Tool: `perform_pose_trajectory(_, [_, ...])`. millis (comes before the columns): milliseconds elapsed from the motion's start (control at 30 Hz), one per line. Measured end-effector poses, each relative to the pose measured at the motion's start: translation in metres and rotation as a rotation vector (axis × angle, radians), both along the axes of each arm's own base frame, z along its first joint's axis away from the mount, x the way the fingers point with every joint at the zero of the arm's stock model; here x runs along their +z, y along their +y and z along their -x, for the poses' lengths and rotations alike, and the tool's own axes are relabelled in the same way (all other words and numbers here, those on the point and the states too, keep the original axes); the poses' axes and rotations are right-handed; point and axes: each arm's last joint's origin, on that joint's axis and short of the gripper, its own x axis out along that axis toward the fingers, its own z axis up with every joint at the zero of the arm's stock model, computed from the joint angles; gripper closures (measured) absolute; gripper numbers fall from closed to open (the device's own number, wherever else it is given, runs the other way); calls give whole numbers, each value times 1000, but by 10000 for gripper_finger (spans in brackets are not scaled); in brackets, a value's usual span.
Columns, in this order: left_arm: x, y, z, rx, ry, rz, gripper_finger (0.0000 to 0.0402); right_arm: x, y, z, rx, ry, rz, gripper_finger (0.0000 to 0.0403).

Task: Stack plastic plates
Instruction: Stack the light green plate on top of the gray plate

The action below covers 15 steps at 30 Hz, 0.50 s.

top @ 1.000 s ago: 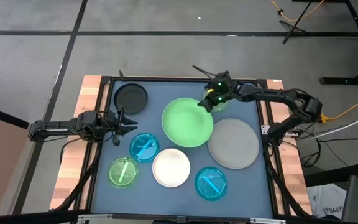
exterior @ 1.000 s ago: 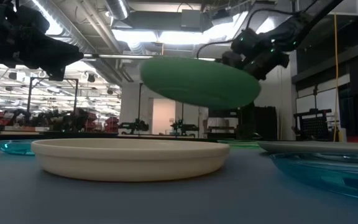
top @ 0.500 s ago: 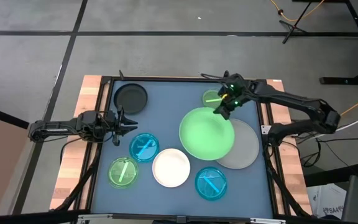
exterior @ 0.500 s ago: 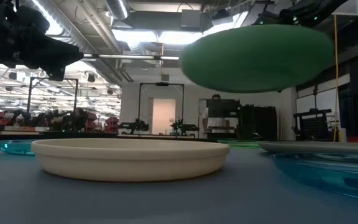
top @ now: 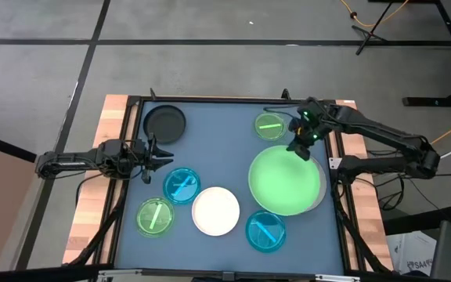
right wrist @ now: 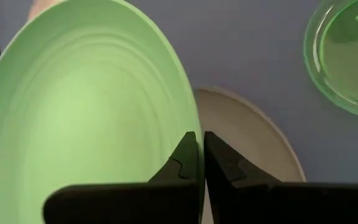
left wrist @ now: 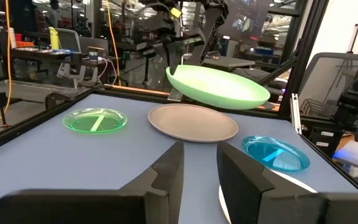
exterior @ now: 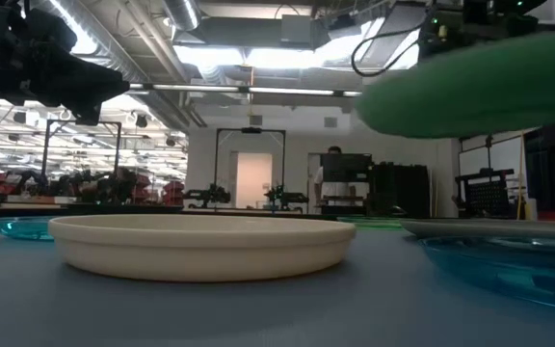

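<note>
The large round light green plastic plate hangs in the air over the large round grey plastic plate, which shows only as a thin crescent at its right edge. The right gripper pinches the green plate's rim, fingers closed tight on it. The left gripper waits with its fingers spread at the table's left side, near the round black plastic plate.

By the look of it, the stacking has barely begun: no plate yet rests on another. The round white plastic plate, two small translucent blue plates and two small translucent green plates all lie single on the blue mat, none touching the grey one.

From above, the green plate might pass for already set down; the left wrist view shows it tilted and clear of the grey plate beneath. The right wrist view shows the fingers clamped on the rim.
</note>
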Motion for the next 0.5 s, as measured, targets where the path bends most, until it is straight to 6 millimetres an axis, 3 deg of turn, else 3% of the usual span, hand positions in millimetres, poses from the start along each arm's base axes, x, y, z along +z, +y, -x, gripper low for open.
perform_pose_trajectory(233, [0, 0, 0, 0, 0, -1, 313, -6, 1, 7, 99, 93, 132, 403])
perform_pose_trajectory(500, [0, 0, 0, 0, 0, -1, 313, -30, 2, 14, 191, 193, 225, 403])
